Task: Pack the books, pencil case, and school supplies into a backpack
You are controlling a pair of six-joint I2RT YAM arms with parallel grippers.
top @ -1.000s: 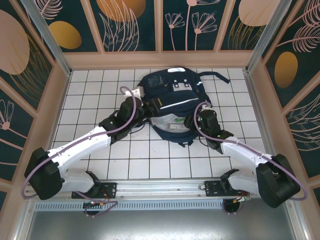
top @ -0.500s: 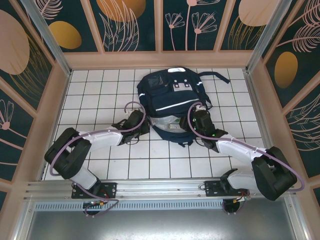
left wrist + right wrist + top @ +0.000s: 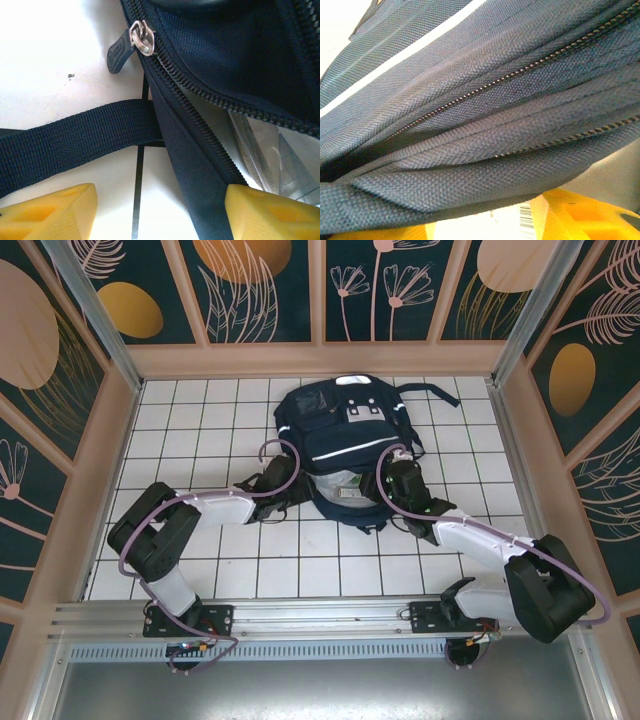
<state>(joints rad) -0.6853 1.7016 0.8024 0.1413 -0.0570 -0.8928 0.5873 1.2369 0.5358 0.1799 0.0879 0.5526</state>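
Observation:
The navy backpack [image 3: 340,425] lies on the white tiles with its mouth toward the arms. Pale items [image 3: 345,487] show inside the mouth. My left gripper [image 3: 290,488] is at the mouth's left edge, open, its yellow fingers [image 3: 50,210] wide apart. The backpack's zip band [image 3: 200,165] and bare tile lie loose between them. A metal zip pull [image 3: 140,40] hangs just ahead. My right gripper [image 3: 392,480] sits at the mouth's right edge. Backpack fabric [image 3: 480,100] drapes over its yellow fingers [image 3: 580,215], and a white packet with a barcode [image 3: 505,222] lies between them.
A dark strap [image 3: 75,145] crosses the tile left of the zip. A clear plastic ruler-like piece [image 3: 270,155] lies inside the opening. Wooden walls [image 3: 110,450] border the tiled floor on three sides. More straps [image 3: 430,392] trail off at the backpack's top right.
My left arm has folded back and its gripper has slid from the backpack's left side down to the mouth's edge, where it has opened. The right gripper edged slightly left.

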